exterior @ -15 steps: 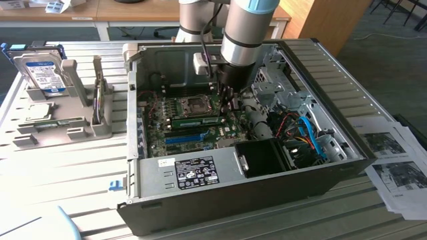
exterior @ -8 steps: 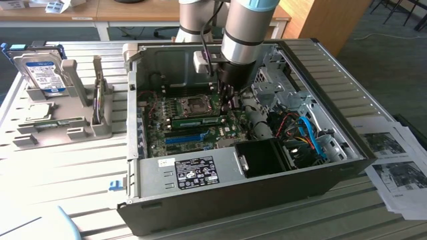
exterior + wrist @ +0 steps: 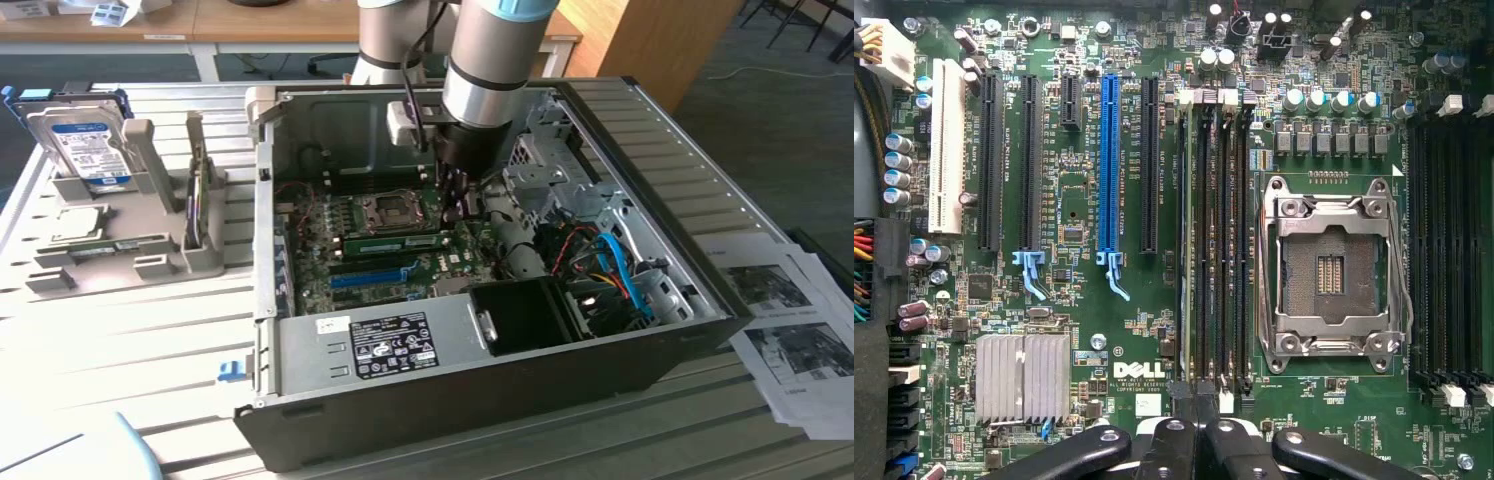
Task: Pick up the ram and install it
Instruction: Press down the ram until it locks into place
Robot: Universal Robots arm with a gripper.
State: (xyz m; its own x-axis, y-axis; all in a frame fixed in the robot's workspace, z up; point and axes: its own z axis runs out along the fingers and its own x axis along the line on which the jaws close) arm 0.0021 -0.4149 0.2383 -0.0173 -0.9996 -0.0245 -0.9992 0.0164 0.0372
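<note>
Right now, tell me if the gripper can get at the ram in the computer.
Probably yes: the case lies open on top, the gripper hangs inside it just beside the ram, and nothing stands between them.

one open computer case (image 3: pixel 454 390), one ram stick (image 3: pixel 396 242) seated, one hard drive (image 3: pixel 83 148), one grey rack (image 3: pixel 160 265)

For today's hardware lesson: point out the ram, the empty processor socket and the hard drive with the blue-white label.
ram (image 3: pixel 396 243), exterior view, middle of the green stick.
processor socket (image 3: pixel 1332 272), wrist view, its open centre.
hard drive (image 3: pixel 83 148), exterior view, on its label.
</note>
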